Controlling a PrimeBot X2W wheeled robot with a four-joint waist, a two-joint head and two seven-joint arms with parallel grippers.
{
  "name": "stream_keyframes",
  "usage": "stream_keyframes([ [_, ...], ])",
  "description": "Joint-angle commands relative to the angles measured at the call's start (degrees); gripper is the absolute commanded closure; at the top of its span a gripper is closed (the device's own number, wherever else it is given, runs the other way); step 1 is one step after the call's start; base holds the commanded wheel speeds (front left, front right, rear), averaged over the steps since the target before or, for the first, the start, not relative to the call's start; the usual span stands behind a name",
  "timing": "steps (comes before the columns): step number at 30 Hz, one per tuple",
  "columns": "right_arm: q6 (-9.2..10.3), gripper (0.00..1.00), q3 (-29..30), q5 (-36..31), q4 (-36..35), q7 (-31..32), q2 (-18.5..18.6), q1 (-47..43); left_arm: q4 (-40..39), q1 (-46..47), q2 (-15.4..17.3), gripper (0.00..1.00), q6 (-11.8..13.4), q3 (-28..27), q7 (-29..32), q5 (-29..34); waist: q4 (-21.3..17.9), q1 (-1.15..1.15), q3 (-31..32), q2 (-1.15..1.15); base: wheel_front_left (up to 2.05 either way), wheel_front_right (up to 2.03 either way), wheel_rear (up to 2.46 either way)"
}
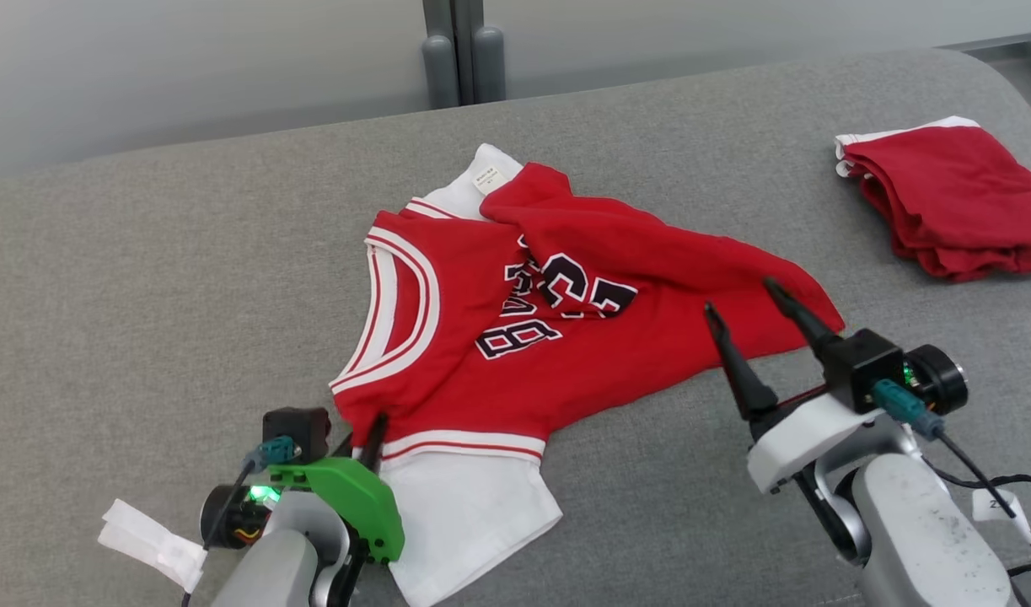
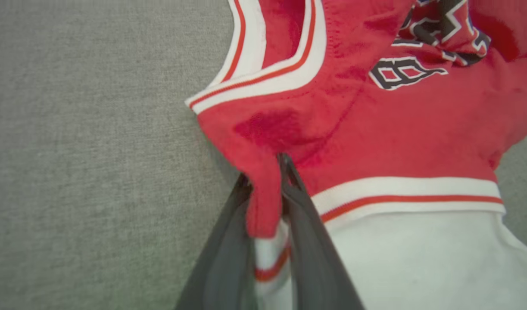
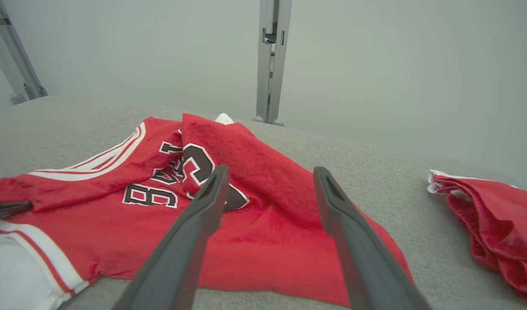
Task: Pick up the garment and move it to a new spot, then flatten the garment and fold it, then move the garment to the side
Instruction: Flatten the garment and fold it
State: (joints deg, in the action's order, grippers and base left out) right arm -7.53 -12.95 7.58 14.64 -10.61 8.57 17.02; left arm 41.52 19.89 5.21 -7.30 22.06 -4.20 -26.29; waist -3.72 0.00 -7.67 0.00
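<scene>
Grey fabric covers the table [image 1: 144, 278], with the red garment [image 1: 498, 371] lying rumpled at its middle. The left gripper [image 2: 264, 170] has its jaws pinched on a fold at the garment's near corner. The right gripper [image 1: 741, 302] hovers above the opposite edge, jaws wide. A folded red cloth [image 1: 953, 202] lies well apart.

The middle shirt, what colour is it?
The shirt is red with white trim and black letters; best in head view.

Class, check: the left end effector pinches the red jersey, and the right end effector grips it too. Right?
No: the right wrist view shows the right end effector open, gripping nothing. The left end effector does pinch the red jersey.
</scene>
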Motion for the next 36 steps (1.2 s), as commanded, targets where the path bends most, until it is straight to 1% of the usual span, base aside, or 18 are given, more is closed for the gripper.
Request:
stream_keyframes([
  [1,0.09,0.00,1.51,-0.72,-0.88,-0.11,0.05,-0.50,0.17,1.74,0.70,1.00,-0.22,-0.01,-0.81,-0.72,-0.96,0.00,-0.98,0.00,0.00,0.00,0.00],
  [8,0.09,0.00,9.11,-2.63,-3.96,-0.42,-1.46,-0.66,2.05,8.38,3.22,1.00,-0.22,-0.43,-5.63,-0.95,-2.35,0.00,-3.08,0.00,0.00,0.00,0.00],
  [13,0.09,0.00,11.41,-3.52,-3.91,-1.22,-2.90,-0.24,4.77,13.80,4.87,1.00,-0.22,-1.29,-7.62,-1.20,-3.02,0.00,-4.59,0.00,0.00,0.00,0.00],
  [18,0.09,0.00,13.11,-4.14,-2.13,-2.76,-4.36,1.02,8.17,16.93,5.11,1.00,-0.23,-0.01,-8.83,-1.23,-3.45,0.00,-5.42,0.00,0.00,0.00,0.00],
  [19,0.09,0.00,13.40,-4.15,-1.69,-3.02,-4.64,1.09,8.57,17.18,5.04,0.69,-0.23,0.28,-9.11,-1.31,-3.45,0.00,-5.47,0.00,0.00,0.00,0.00],
  [20,0.09,0.00,13.66,-4.06,-1.22,-3.28,-4.94,1.13,8.88,17.36,4.85,0.07,-0.23,0.42,-9.60,-1.52,-3.37,0.00,-5.48,0.00,0.00,0.00,0.00],
  [21,0.09,0.00,13.89,-4.12,-0.88,-3.56,-5.07,1.12,9.09,17.27,4.69,0.00,-0.23,0.38,-9.98,-1.74,-3.26,0.00,-5.46,0.00,0.00,0.00,0.00],
  [26,0.09,0.00,15.71,-4.30,0.33,-4.21,-5.45,0.40,7.78,14.75,4.61,0.00,-0.23,-1.04,-11.05,-1.69,-2.44,0.00,-4.71,0.00,0.00,0.00,0.00],
  [30,0.09,0.00,17.29,-4.70,0.51,-4.54,-5.59,-0.57,1.38,11.04,4.86,0.00,0.49,-4.28,-10.95,0.14,-1.49,0.00,-3.42,0.00,0.00,0.00,0.00],
  [36,0.09,0.00,17.75,-3.46,1.25,-4.63,-5.57,-2.03,-8.99,3.15,3.19,0.00,0.96,-8.32,-10.97,3.92,-0.16,0.00,0.10,0.00,0.00,0.00,0.00],
])
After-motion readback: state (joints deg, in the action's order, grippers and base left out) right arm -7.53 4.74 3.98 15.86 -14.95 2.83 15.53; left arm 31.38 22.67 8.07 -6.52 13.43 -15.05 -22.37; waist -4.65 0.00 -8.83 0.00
